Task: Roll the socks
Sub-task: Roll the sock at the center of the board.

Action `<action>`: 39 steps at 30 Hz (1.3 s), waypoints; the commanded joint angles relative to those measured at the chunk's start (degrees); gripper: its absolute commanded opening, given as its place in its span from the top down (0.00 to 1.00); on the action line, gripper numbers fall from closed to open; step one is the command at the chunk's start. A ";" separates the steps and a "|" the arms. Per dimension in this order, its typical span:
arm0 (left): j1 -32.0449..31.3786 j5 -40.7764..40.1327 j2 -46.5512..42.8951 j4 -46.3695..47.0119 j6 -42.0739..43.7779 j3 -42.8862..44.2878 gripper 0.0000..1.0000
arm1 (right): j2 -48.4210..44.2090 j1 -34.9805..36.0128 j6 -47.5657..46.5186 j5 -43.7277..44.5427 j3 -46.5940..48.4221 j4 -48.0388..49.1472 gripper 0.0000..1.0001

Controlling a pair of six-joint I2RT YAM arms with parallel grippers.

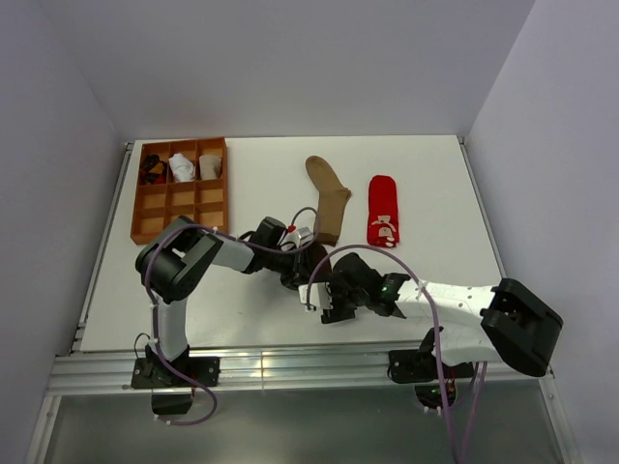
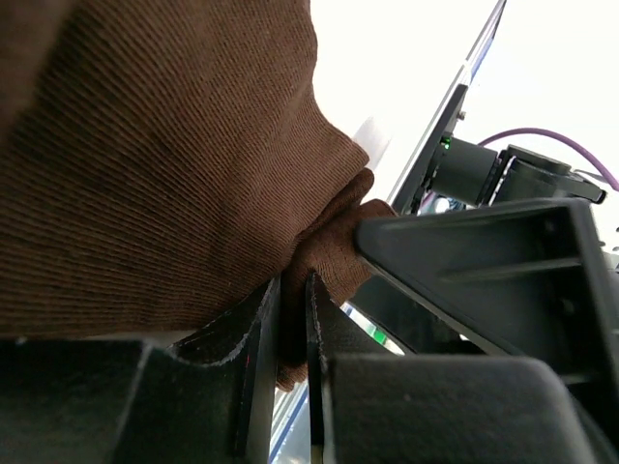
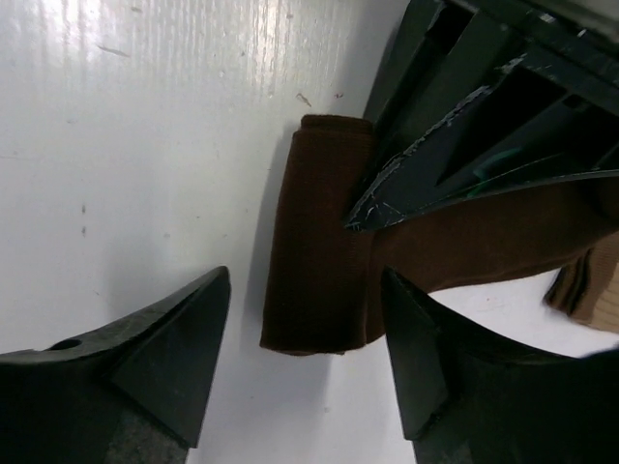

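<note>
At the near middle of the surface [image 1: 242,321], the right fingers [image 3: 164,358] stand spread on either side of the dark brown sock's [image 3: 314,242] rolled end. The left fingers [image 2: 242,387] pinch its unrolled length, and the arms partly hide it from above. Beyond lie the tan sock [image 1: 329,198] and the red sock [image 1: 383,210], both lengthwise near-to-far. The compartment tray [image 1: 151,226] sits far left.

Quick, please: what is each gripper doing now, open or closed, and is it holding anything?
Left gripper: closed, pinching the dark brown sock.
Right gripper: open, holding nothing, its fingers either side of the sock's rolled end.
</note>
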 commanded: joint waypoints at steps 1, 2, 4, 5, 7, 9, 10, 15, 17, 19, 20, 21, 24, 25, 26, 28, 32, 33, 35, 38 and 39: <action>-0.80 -9.22 5.27 -12.77 5.03 -3.60 1.00 | 2.25 0.81 -1.32 4.20 0.90 3.43 0.30; -0.80 -9.13 5.27 -12.86 5.12 -3.60 1.00 | 2.78 0.99 -1.49 4.38 1.25 3.34 0.32; -0.80 -8.78 5.44 -13.03 5.38 -3.34 1.00 | 3.92 1.08 -2.46 4.99 1.35 3.78 0.38; -0.80 -8.69 5.44 -13.12 5.47 -3.25 1.00 | 4.27 1.34 -2.72 5.51 1.52 3.96 0.40; -0.98 -8.34 5.44 -13.21 5.65 -3.25 1.00 | 5.68 1.34 -3.08 5.78 1.78 3.96 0.50; -0.89 -8.16 5.09 -13.30 5.91 -3.16 1.00 | 6.64 1.52 -3.17 5.96 2.49 3.78 0.63; -0.89 -8.25 4.83 -13.47 6.00 -2.99 0.99 | 7.52 1.43 -3.17 5.96 2.92 2.91 0.67; -0.37 -11.15 -0.78 -15.32 4.87 -1.40 0.89 | 9.37 1.52 -3.17 4.90 5.47 -2.53 0.79; 0.25 -10.89 -2.62 -14.88 4.25 -0.88 0.84 | 9.72 1.43 -3.08 5.08 5.56 -3.07 0.80; 0.69 -11.32 -4.22 -15.58 3.80 -0.26 0.79 | 9.99 1.43 -2.82 5.26 5.48 -3.68 0.81; 1.13 -11.41 -5.44 -16.19 4.06 0.70 0.77 | 10.34 1.43 -2.64 5.34 5.65 -3.86 0.81; 1.30 -11.33 -6.06 -16.81 4.24 1.06 0.76 | 10.60 1.43 -2.55 5.52 5.74 -3.95 0.81; 2.10 -12.64 -7.30 -18.82 5.38 2.64 0.71 | 11.74 1.52 -2.11 5.61 6.18 -4.66 0.81; 2.27 -12.99 -7.48 -19.96 5.64 2.90 0.70 | 11.92 1.43 -1.85 5.78 6.27 -4.83 0.81; 2.71 -13.08 -7.83 -20.15 5.99 2.99 0.68 | 12.01 1.52 -1.76 5.70 6.35 -5.01 0.81; 3.41 -13.00 -8.62 -20.41 6.26 2.91 0.67 | 12.36 1.43 -1.41 5.78 6.79 -5.62 0.81; 5.17 -11.76 -9.67 -20.23 6.70 1.94 0.66 | 13.24 1.43 -1.14 6.13 7.67 -6.50 0.82; 5.52 -11.59 -9.94 -20.33 6.88 1.94 0.66 | 13.41 1.34 -0.97 5.96 7.76 -6.76 0.82; 6.14 -11.76 -10.99 -19.63 6.35 1.76 0.67 | 13.94 1.34 -0.79 5.87 8.20 -7.03 0.82; 7.10 -13.17 -12.04 -19.28 5.47 2.55 0.69 | 14.73 1.43 -0.44 5.96 8.81 -7.29 0.82; 7.37 -13.52 -12.13 -18.75 5.12 2.55 0.69 | 14.91 1.34 -0.18 6.05 8.90 -7.29 0.82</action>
